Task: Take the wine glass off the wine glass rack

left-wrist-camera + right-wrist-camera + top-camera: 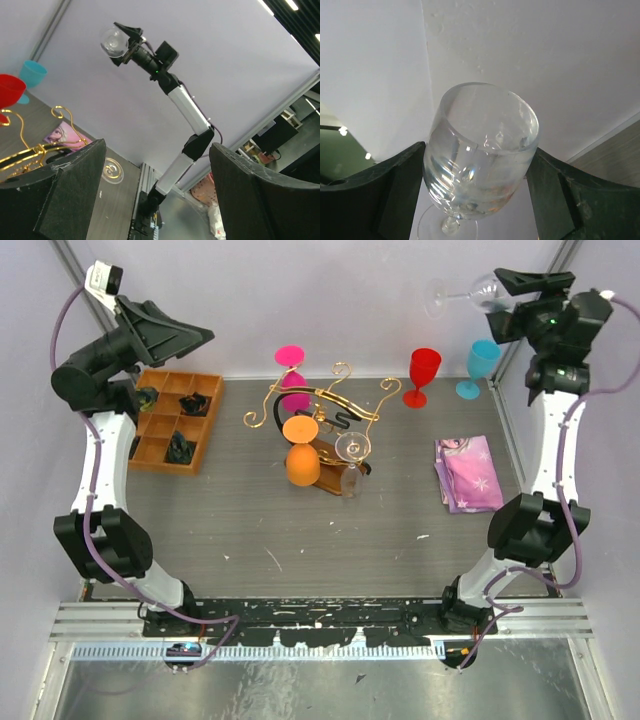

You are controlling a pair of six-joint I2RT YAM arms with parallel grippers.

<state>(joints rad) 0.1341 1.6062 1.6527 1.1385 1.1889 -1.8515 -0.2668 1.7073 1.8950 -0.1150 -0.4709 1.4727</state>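
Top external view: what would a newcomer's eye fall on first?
The right claw holding a clear wine glass tipped sideways, high in the far right corner. Next, the gold wire rack at the centre of the table, with an orange glass and a pink glass hanging on it.

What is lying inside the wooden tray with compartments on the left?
Small black objects lie in three compartments of the wooden tray; other compartments show bare wood. The left arm covers its left edge, so that part is hidden.
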